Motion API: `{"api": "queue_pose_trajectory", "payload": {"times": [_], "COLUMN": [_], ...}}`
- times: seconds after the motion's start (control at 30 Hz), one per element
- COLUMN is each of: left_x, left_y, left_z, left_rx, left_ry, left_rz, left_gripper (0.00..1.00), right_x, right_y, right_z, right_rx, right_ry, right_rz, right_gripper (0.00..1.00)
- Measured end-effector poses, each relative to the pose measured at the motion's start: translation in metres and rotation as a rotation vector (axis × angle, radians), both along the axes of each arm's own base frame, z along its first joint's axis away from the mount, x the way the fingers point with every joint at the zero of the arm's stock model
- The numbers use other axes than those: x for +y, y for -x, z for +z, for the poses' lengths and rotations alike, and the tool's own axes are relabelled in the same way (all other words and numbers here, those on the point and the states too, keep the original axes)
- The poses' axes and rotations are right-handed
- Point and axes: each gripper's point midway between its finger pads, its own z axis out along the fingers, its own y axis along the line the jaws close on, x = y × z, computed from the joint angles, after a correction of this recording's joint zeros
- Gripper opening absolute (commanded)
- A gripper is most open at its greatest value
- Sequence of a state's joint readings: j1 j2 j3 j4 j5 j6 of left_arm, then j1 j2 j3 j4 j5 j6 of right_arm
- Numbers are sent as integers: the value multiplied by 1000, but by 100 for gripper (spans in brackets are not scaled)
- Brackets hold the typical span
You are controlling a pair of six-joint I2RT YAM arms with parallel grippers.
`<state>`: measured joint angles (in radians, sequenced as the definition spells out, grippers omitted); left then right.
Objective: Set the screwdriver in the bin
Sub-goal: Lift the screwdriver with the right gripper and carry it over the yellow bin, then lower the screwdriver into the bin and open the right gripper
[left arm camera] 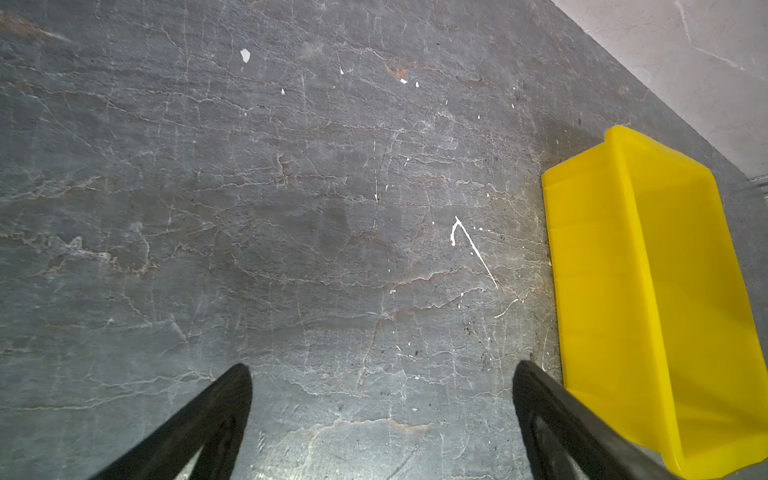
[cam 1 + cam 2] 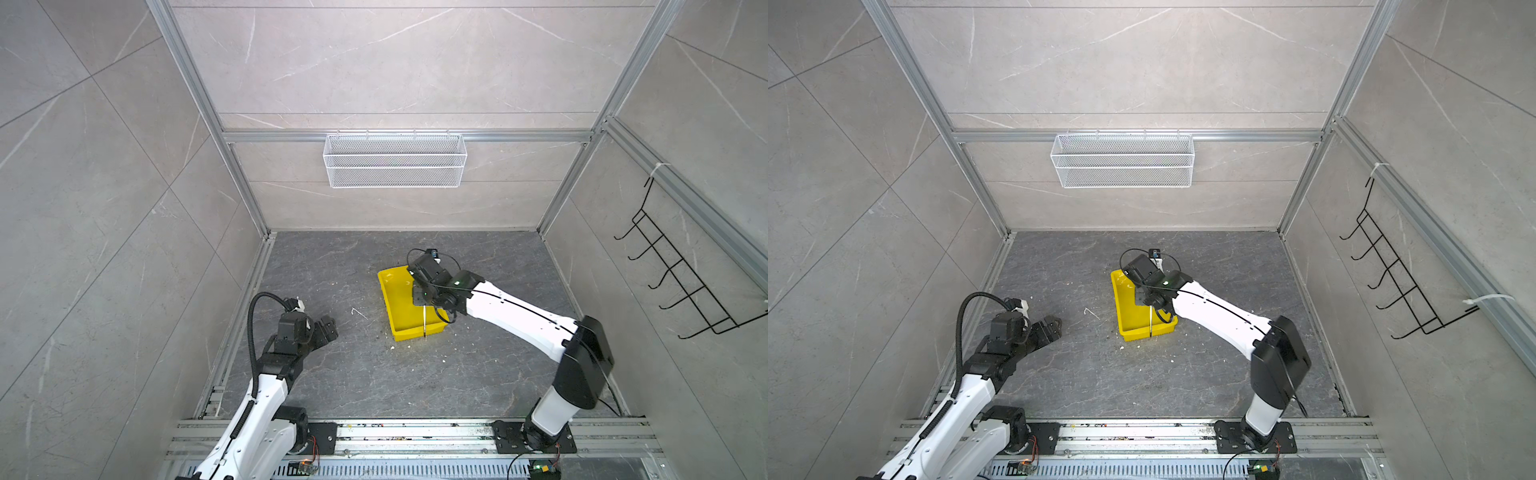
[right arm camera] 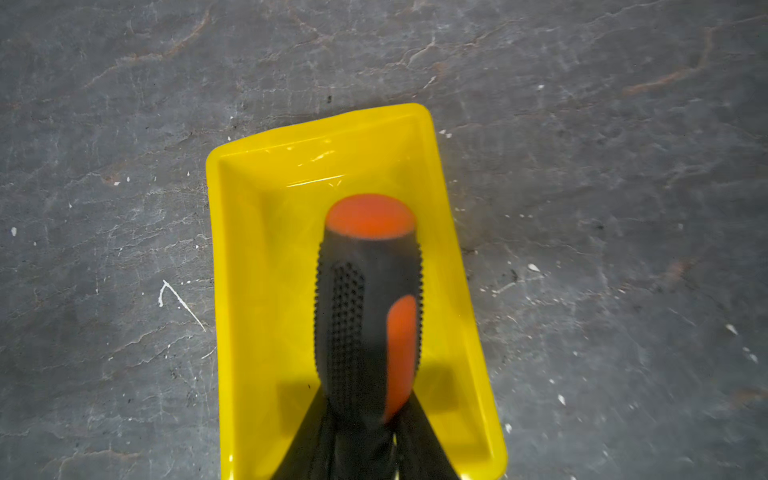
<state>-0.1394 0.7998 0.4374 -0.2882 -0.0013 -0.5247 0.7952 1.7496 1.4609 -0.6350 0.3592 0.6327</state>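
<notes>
The dark stone-pattern bench (image 2: pixel 353 374) lies inside a tiled enclosure. Nearest, the left jaws stand open over bare bench, holding nothing. Farther in, the right jaws are clamped on the screwdriver (image 3: pixel 365 311), held over the bin (image 3: pixel 237 270), which appears otherwise empty. Grasp and transfer look complete; release is not yet done. On the back wall, the mesh basket (image 2: pixel 395 162) appears empty.
</notes>
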Motion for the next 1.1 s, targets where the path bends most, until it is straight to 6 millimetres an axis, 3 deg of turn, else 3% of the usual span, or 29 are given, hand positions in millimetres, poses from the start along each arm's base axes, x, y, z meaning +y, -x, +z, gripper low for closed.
{"api": "queue_pose_trajectory", "payload": {"times": [0.17,0.47,0.8,0.93,1.1], "left_x": [0,0,0,0,0], "left_y": [0,0,0,0,0], "left_z": [-3,-7,-8,-7,-8], "left_rx": [10,30,30,30,31], "left_ry": [-2,-3,-3,-3,-3], "left_rz": [1,-1,-2,-2,-1], "left_gripper": [100,100,100,100,100], "right_x": [16,44,60,63,71], "right_y": [-12,-40,-55,-56,-59], "right_z": [-38,-47,-80,-80,-63], "right_rx": [38,23,74,90,88], "right_ry": [48,58,111,115,90], "right_rz": [25,51,65,69,90], "right_gripper": [26,26,28,41,78]}}
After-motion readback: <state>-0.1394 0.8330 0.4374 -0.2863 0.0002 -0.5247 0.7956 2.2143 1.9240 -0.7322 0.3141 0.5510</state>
